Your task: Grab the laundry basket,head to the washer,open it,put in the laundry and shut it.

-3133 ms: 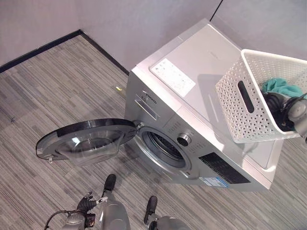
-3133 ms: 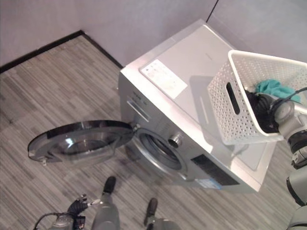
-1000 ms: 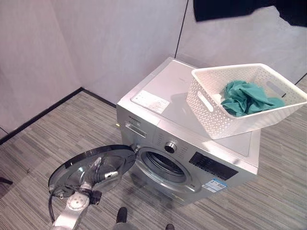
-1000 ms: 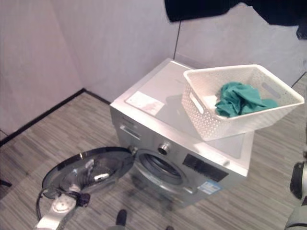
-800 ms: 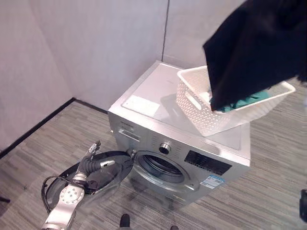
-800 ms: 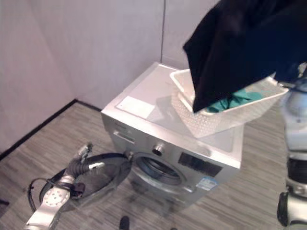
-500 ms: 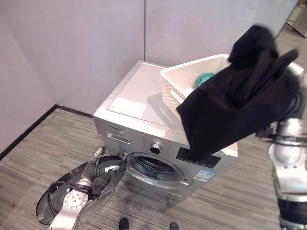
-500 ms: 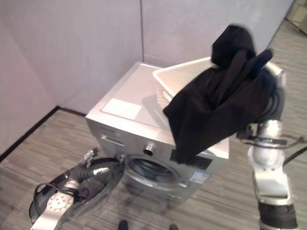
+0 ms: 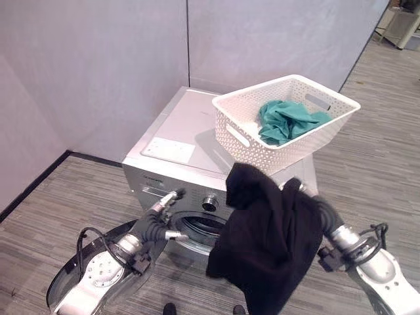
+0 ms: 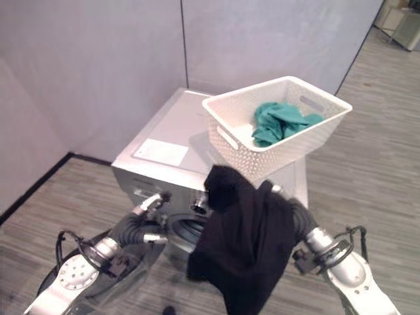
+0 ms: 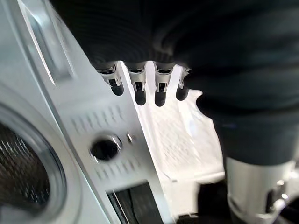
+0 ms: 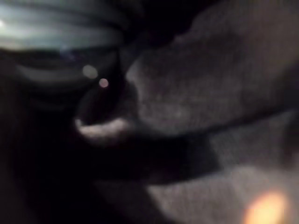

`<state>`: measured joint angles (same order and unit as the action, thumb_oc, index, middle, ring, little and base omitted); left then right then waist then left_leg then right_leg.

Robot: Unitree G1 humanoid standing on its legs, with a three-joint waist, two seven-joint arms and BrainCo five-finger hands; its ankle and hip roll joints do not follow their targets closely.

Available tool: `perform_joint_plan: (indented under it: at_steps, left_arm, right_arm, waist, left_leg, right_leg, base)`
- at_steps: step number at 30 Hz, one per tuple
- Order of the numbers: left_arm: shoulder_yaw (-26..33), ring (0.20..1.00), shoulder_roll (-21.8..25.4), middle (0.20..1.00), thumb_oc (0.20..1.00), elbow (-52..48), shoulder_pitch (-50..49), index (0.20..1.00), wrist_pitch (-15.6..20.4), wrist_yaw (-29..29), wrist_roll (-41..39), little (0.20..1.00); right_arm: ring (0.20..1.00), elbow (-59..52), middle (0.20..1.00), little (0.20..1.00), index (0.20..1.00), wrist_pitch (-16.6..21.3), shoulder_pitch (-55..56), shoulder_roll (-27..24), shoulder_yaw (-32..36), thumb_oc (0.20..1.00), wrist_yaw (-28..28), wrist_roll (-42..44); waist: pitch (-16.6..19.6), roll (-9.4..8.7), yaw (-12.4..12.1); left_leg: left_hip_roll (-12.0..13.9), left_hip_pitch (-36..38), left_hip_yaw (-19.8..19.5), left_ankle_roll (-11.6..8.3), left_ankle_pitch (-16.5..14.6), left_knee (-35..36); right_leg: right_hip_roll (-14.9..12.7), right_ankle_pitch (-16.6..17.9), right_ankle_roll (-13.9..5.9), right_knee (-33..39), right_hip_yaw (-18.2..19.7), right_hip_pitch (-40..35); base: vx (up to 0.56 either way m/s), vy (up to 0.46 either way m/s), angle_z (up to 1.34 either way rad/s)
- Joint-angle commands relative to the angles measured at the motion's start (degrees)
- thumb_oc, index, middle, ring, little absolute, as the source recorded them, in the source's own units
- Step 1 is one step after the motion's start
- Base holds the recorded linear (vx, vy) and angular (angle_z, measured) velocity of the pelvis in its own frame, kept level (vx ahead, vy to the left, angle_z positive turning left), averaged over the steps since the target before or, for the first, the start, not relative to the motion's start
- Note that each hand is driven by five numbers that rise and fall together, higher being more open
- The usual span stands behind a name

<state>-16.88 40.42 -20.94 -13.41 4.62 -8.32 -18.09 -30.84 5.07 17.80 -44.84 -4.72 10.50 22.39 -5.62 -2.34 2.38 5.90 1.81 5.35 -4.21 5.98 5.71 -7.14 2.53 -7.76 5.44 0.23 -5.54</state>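
Note:
A silver washer (image 9: 177, 131) stands with its round door (image 9: 131, 289) swung open at the lower left and its drum opening (image 9: 200, 226) partly showing. On its top sits the white laundry basket (image 9: 236, 134) with a teal cloth (image 9: 282, 121) inside. A black garment (image 9: 262, 249) hangs in front of the washer's face, bunched over my right hand (image 9: 320, 211), which is shut on it and mostly covered by it. My left hand (image 9: 157, 220) reaches over the door toward the washer's front panel beside the knob (image 11: 105, 149); its fingers (image 11: 140, 91) are straight and hold nothing.
Grey walls close behind the washer, meeting in a corner at the left. Striped grey floor runs all round, widest to the right of the washer. A pale piece of furniture (image 9: 400, 26) stands far back at the upper right.
The camera has shifted. My right hand has brought the black garment out of the basket to in front of the washer's opening. My left hand has risen from the door toward the front panel.

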Motion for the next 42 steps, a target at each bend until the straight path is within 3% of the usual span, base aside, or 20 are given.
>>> perform_joint_plan:
  at_steps: [1, 7, 12, 13, 17, 19, 23, 26, 28, 32, 33, 35, 37, 39, 42]
  left_arm:
    - [2.0, 1.000, 1.9, 1.000, 1.000, 1.0, 1.3, 1.000, 0.2, -2.2, -4.5, 1.000]
    - [0.2, 1.000, 0.5, 1.000, 1.000, 3.9, 0.5, 1.000, -0.5, -1.8, -3.9, 1.000]
    - [2.1, 1.000, -2.3, 1.000, 1.000, 10.7, -2.3, 1.000, -0.6, -2.4, 1.9, 1.000]
    - [4.4, 1.000, -3.1, 1.000, 1.000, 12.7, -3.6, 1.000, 0.4, -2.4, 5.7, 1.000]
    - [7.3, 1.000, -4.2, 1.000, 1.000, 15.1, -5.5, 1.000, 1.4, -2.2, 7.3, 1.000]
    - [9.9, 1.000, -4.0, 1.000, 1.000, 16.6, -8.2, 1.000, 2.4, -2.5, 8.2, 1.000]
    - [11.3, 1.000, -4.2, 1.000, 1.000, 17.3, -9.5, 1.000, 2.8, -2.5, 8.6, 1.000]
    - [11.9, 1.000, -5.1, 1.000, 1.000, 20.5, -9.6, 1.000, 3.3, -1.1, 8.7, 1.000]
    - [11.5, 1.000, -5.8, 1.000, 1.000, 21.7, -8.2, 1.000, 3.5, 0.6, 9.9, 1.000]
    - [11.0, 1.000, -6.7, 1.000, 1.000, 23.5, -5.5, 1.000, 3.9, 3.3, 11.3, 1.000]
    - [10.5, 1.000, -7.9, 1.000, 1.000, 24.7, -3.8, 1.000, 4.4, 5.3, 11.0, 1.000]
    - [9.7, 1.000, -8.5, 1.000, 1.000, 25.3, -2.1, 1.000, 4.4, 6.5, 10.6, 1.000]
    - [9.3, 1.000, -8.7, 1.000, 1.000, 25.6, -1.3, 1.000, 4.6, 7.2, 10.4, 1.000]
    - [7.5, 1.000, -10.3, 1.000, 1.000, 27.3, 0.9, 1.000, 4.7, 8.9, 9.4, 1.000]
    - [6.7, 1.000, -10.3, 1.000, 1.000, 27.3, 2.4, 1.000, 4.8, 9.7, 8.8, 1.000]
  right_arm:
    - [0.200, -4.2, 0.200, 0.200, 0.200, 2.0, -4.5, 0.8, 4.6, 0.200, 0.8, 4.0]
    - [0.200, -3.4, 0.200, 0.200, 0.200, 1.6, -4.6, 0.7, 2.7, 0.200, 0.8, 2.8]
    - [0.200, -2.6, 0.200, 0.200, 0.200, 0.0, 4.4, 1.4, 6.0, 0.200, 3.4, -3.2]
    - [0.200, -2.2, 0.200, 0.200, 0.200, 0.0, 8.5, 0.6, 9.0, 0.200, 5.0, -7.2]
    - [0.200, -1.0, 0.200, 0.200, 0.200, 0.3, 14.1, -1.3, 13.4, 0.200, 7.1, -10.9]
    - [0.200, 0.9, 0.200, 0.200, 0.200, 0.8, 19.0, -2.7, 16.3, 0.200, 9.3, -13.3]
    - [0.200, 3.6, 0.200, 0.200, 0.200, 0.7, 21.3, -2.4, 16.6, 0.200, 9.9, -15.4]
    - [0.200, 11.6, 0.200, 0.200, 0.200, 1.1, 21.5, -1.3, 12.2, 0.200, 10.1, -20.3]
    - [0.200, 19.9, 0.200, 0.200, 0.200, -0.1, 18.3, 1.2, 6.9, 0.200, 8.2, -23.5]
    - [0.200, 27.7, 0.200, 0.200, 0.200, -1.1, 11.8, 6.5, 1.6, 0.200, 4.7, -24.5]
    - [0.200, 31.3, 0.200, 0.200, 0.200, -1.3, 8.2, 10.6, -1.5, 0.200, 1.9, -25.1]
    - [0.200, 33.8, 0.200, 0.200, 0.200, -1.6, 5.1, 13.2, -3.0, 0.200, -0.3, -24.7]
    - [0.200, 34.8, 0.200, 0.200, 0.200, -1.4, 3.6, 14.3, -3.8, 0.200, -1.4, -24.4]
    - [0.200, 38.6, 0.200, 0.200, 0.200, -1.7, -1.9, 16.5, -6.7, 0.200, -4.4, -23.7]
    - [0.200, 38.8, 0.200, 0.200, 0.200, -1.5, -4.0, 17.0, -7.6, 0.200, -5.7, -23.5]
  waist:
    - [-1.2, -2.30, -0.8]
    - [-2.2, -2.01, -1.0]
    - [-1.7, -1.99, -0.4]
    - [-1.5, -2.67, 0.2]
    - [-1.4, -3.73, 1.2]
    - [-1.3, -5.20, 2.3]
    - [-1.3, -6.12, 2.6]
    - [-2.8, -7.71, 3.4]
    - [-5.8, -8.02, 3.1]
    - [-10.0, -8.59, 2.3]
    - [-13.6, -8.09, 1.0]
    - [-15.0, -7.67, 0.5]
    - [-15.4, -7.67, 0.4]
    - [-16.5, -5.80, -0.2]
    - [-16.5, -4.29, -0.2]
  left_leg:
    - [1.0, 5.0, -4.1, 2.33, -11.0, -1.0]
    - [1.3, 5.1, -4.9, 2.09, -10.7, -1.1]
    - [1.7, 4.4, -5.3, 1.88, -10.6, -1.4]
    - [1.5, 4.0, -5.0, 2.05, -10.5, -1.7]
    - [1.4, 4.2, -3.4, 2.55, -11.8, -2.7]
    - [1.2, 4.7, -1.3, 3.08, -12.9, -3.5]
    - [1.0, 5.0, 0.7, 3.55, -14.2, -5.1]
    - [0.5, 4.2, 3.1, 4.98, -18.0, -11.5]
    - [-0.3, 2.1, 3.5, 6.08, -20.5, -16.2]
    - [-1.8, -1.9, 4.2, 7.36, -21.9, -20.7]
    - [-3.5, -6.8, 4.0, 8.23, -22.9, -24.1]
    - [-4.6, -10.6, 3.5, 8.57, -22.7, -25.4]
    - [-5.4, -13.2, 3.3, 8.67, -22.1, -26.1]
    - [-6.5, -17.8, 2.7, 9.01, -21.4, -26.3]
    - [-6.5, -20.5, 2.4, 9.32, -20.1, -25.1]
  right_leg:
    - [-5.3, -0.3, -2.54, -2.2, -5.5, 3.8]
    - [-5.2, -0.8, -2.28, -2.2, -6.1, 2.9]
    - [-5.1, -1.0, -2.10, -1.9, -6.7, 2.6]
    - [-5.3, -0.4, -2.23, -1.9, -6.2, 3.2]
    - [-5.4, -0.1, -2.81, -2.4, -4.5, 4.5]
    - [-5.4, 0.8, -3.33, -2.8, -2.3, 5.7]
    - [-5.6, 1.5, -3.69, -3.0, -0.5, 6.4]
    - [-6.2, 2.6, -4.41, -4.0, 2.7, 7.7]
    - [-7.0, 3.6, -4.80, -4.9, 3.7, 8.7]
    - [-8.2, 5.6, -5.25, -5.5, 5.5, 11.7]
    - [-9.8, 7.5, -5.15, -5.6, 5.5, 14.7]
    - [-11.0, 8.8, -4.97, -5.2, 5.1, 17.0]
    - [-11.8, 9.6, -4.86, -5.2, 4.9, 19.1]
    - [-13.9, 12.6, -4.95, -5.9, 2.4, 24.0]
    - [-14.8, 12.0, -4.36, -6.9, -0.4, 26.5]
  base:
    - [0.00, -0.025, 0.24]
    - [-0.02, -0.028, 0.12]
    - [-0.02, 0.031, 0.14]
    - [-0.07, 0.092, 0.08]
    - [-0.03, 0.089, -0.09]
    - [-0.05, 0.114, -0.35]
    - [-0.04, 0.101, -0.58]
    - [-0.09, 0.133, -0.38]
    - [-0.13, 0.119, -0.52]
    - [-0.21, 0.114, -0.17]
    - [-0.29, 0.131, -0.24]
    - [-0.23, 0.088, -0.12]
    - [-0.15, 0.045, 0.09]
    - [-0.18, 0.048, 0.14]
    - [-0.10, -0.007, 0.12]
